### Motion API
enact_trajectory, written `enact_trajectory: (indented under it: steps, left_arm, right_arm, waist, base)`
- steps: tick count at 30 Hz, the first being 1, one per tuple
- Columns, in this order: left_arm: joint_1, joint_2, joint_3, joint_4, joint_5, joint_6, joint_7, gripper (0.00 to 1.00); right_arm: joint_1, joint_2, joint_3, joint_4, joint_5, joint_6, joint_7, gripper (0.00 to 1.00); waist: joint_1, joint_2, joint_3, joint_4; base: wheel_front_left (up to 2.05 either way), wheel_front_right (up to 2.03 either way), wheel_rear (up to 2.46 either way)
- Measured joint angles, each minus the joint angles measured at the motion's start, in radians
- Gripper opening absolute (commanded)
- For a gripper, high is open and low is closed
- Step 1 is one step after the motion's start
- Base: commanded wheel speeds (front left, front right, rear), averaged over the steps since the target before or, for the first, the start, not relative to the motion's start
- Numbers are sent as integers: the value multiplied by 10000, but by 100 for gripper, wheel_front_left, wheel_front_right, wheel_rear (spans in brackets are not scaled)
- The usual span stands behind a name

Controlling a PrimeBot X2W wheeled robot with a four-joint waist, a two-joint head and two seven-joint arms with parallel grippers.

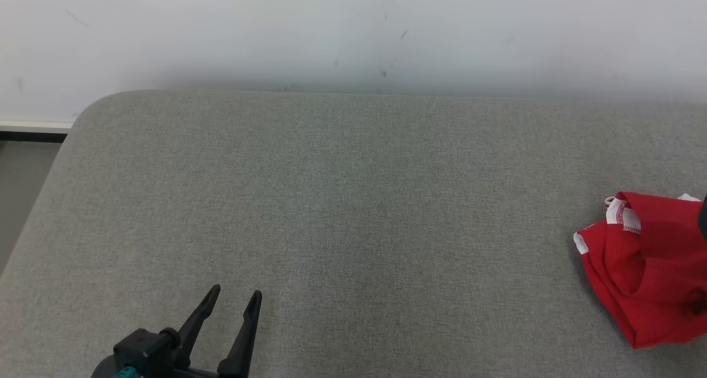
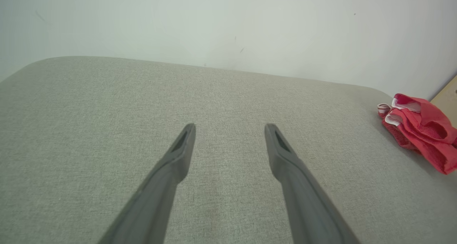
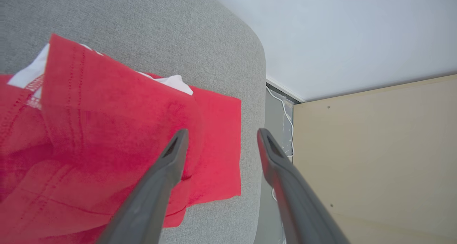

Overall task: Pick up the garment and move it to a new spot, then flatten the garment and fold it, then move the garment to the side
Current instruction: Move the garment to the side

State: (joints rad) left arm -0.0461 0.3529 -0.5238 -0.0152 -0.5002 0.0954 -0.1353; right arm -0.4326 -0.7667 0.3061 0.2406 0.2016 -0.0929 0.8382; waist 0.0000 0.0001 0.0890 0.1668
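The garment (image 1: 649, 267) is red with white trim and lies bunched at the right edge of the grey cushion (image 1: 353, 201); it also shows as a red heap (image 2: 421, 130) far right in the left wrist view. My right gripper (image 3: 220, 135) hovers open over the garment's (image 3: 107, 130) edge near the cushion's rim, nothing between its fingers. A dark sliver at the head view's right edge beside the cloth may be that arm. My left gripper (image 1: 236, 295) stands open above bare cushion at the lower left, far from the cloth, and its fingers (image 2: 182, 147) spread wide in its own view.
A pale wall (image 1: 353, 30) runs behind the cushion. The cushion's rounded corner (image 1: 88, 113) drops to the floor at far left. Right of the cushion stand a beige panel (image 3: 375, 147) and a white cable (image 3: 285, 115) in the gap.
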Motion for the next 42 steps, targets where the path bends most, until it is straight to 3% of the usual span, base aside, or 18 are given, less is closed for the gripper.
enact_trajectory:
  steps: [5,10,11,12,16,17,24,34,42]
  left_arm:
    - [-52,-67,-27,109,12,-2,-2,100]
    - [-47,-67,230,125,56,12,-230,100]
    - [-47,-67,230,125,56,12,-230,100]
    - [-44,-71,334,125,56,12,-372,100]
    - [-42,-136,470,123,54,17,-568,100]
    - [-35,-161,568,127,52,25,-639,100]
    - [-18,-451,761,176,-180,27,-861,100]
    - [441,-464,1254,627,-454,100,-945,100]
    - [755,-499,1705,982,-690,188,-957,100]
  right_arm:
    - [337,548,-506,-180,232,-140,-1064,100]
    - [847,1969,-1202,-1074,1024,-301,-2637,100]
    - [847,1969,-1202,-1074,1024,-301,-2637,100]
    - [1151,2474,-1352,-1459,1279,-303,-3390,100]
    - [1601,2993,-1496,-1998,1521,-305,-4435,100]
    - [1902,3404,-1659,-2232,1674,-305,-5014,100]
    - [2978,4677,-2079,-2719,2084,-314,-6815,100]
    - [4115,6077,-2334,-2297,2025,-314,-8431,100]
    - [4707,6692,-2573,-1712,2011,-316,-9206,100]
  waist:
    - [0,0,-119,17]
    - [0,0,-365,13]
    - [0,0,-365,13]
    - [0,0,-482,-30]
    - [0,0,-677,-127]
    - [-1,0,-811,-217]
    - [-1,0,-1268,-599]
    - [-1,-1,-1792,-1095]
    - [-1,-1,-2040,-1490]
  base:
    - [0,0,0]
    - [0,0,0]
    - [0,0,0]
    - [0,0,0]
    - [0,0,0]
    - [0,0,0]
    - [0,0,0]
    - [0,0,0]
    - [0,0,0]
